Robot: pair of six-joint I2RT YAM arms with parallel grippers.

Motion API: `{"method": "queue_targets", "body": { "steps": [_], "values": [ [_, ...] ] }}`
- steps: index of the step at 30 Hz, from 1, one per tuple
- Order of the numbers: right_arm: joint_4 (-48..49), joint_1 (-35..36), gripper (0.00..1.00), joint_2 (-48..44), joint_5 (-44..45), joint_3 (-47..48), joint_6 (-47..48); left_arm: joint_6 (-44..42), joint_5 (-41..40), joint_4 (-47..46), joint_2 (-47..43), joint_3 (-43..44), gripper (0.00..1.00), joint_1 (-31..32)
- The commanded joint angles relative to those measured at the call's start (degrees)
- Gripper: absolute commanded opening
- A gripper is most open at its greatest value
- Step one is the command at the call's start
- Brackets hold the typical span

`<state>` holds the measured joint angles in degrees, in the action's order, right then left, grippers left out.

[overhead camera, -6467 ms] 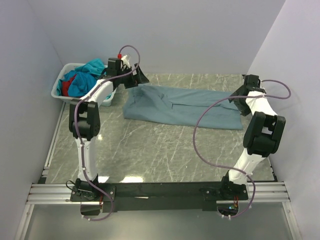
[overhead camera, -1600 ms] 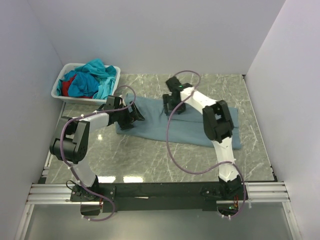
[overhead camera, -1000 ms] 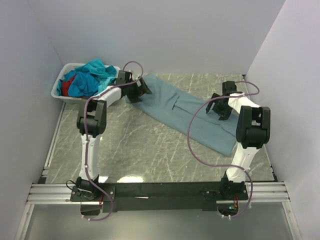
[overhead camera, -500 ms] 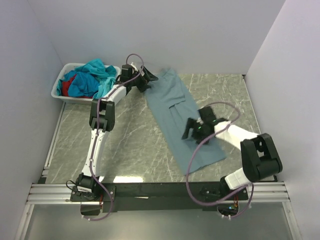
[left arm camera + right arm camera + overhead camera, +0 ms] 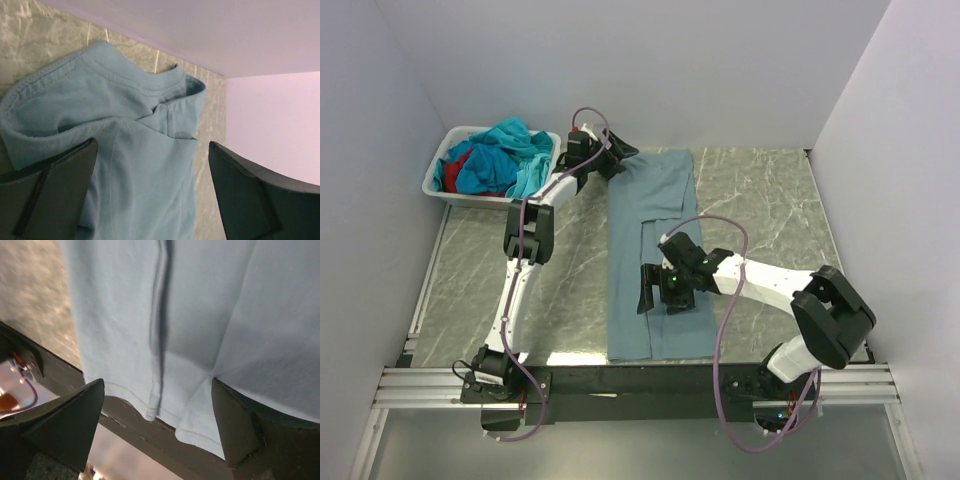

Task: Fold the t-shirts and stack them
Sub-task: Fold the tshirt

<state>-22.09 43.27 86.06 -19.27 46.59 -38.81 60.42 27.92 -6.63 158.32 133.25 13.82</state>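
Grey-blue t-shirt point(image 5: 655, 200) spans the table point(image 5: 770, 200) from far to near edge; left gripper point(image 5: 612, 160) splayed wide over collar, right gripper point(image 5: 658, 290) splayed wide near hem.

Item: right gripper point(image 5: 158, 383), seen from its own wrist; two dark fingers point(image 5: 60, 426) set wide apart at the lower corners, nothing clamped between them.
Beneath: grey-blue t-shirt point(image 5: 210, 310), pale in this light, filling most of the view; a folded ridge point(image 5: 159, 315) runs lengthwise down the cloth, shadowed along one side, ending at the stitched hem point(image 5: 165, 415).
Hem: at the near end, lying over a black rail point(image 5: 135, 437).
Beside the shirt's long edge: grey marbled table point(image 5: 30, 295), blurred.
Past the rail: a pale surface with a purple cable point(image 5: 31, 389) and a red wire point(image 5: 18, 360).
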Motion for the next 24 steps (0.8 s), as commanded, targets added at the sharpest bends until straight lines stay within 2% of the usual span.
{"method": "queue_targets", "body": {
  "steps": [1, 5, 9, 14, 17, 20, 23, 24],
  "values": [
    [-3.84, -0.02, 0.93, -2.82, 4.67, 5.61, 1.54, -5.57, -5.15, 1.53, -1.69, 2.80, 0.99, 0.33],
    [-7.18, -0.02, 0.94, -6.60, 7.66, 9.13, 2.68, -9.62, -7.97, 2.07, -6.26, 3.24, 0.99, 0.33],
    [-8.59, -1.43, 0.94, -10.20, 11.88, 10.28, 1.46, -11.46, -3.15, 1.54, -12.31, 6.66, 0.99, 0.68],
    [-10.33, -6.52, 0.95, -15.47, 14.87, 8.87, 1.10, -16.82, -5.16, 2.23, -21.81, 4.30, 0.99, 1.99],
    [-12.01, -11.00, 0.95, -19.33, 15.57, 8.17, 1.37, -19.99, -5.51, 6.36, -27.61, 2.20, 0.99, 2.43],
    [-12.63, -14.43, 0.96, -23.81, 16.10, 5.63, 1.54, -21.05, -6.72, 10.66, -35.78, -6.92, 0.99, 3.31],
    [-14.99, -15.67, 0.99, -27.07, 18.91, 3.25, 2.07, -20.17, -8.66, 10.51, -47.11, -22.81, 0.99, 5.50],
    [-15.79, -15.93, 0.99, -27.78, 20.48, 2.72, 1.98, -19.04, -9.02, 9.80, -53.14, -32.26, 0.99, 6.29]
  ]
}}
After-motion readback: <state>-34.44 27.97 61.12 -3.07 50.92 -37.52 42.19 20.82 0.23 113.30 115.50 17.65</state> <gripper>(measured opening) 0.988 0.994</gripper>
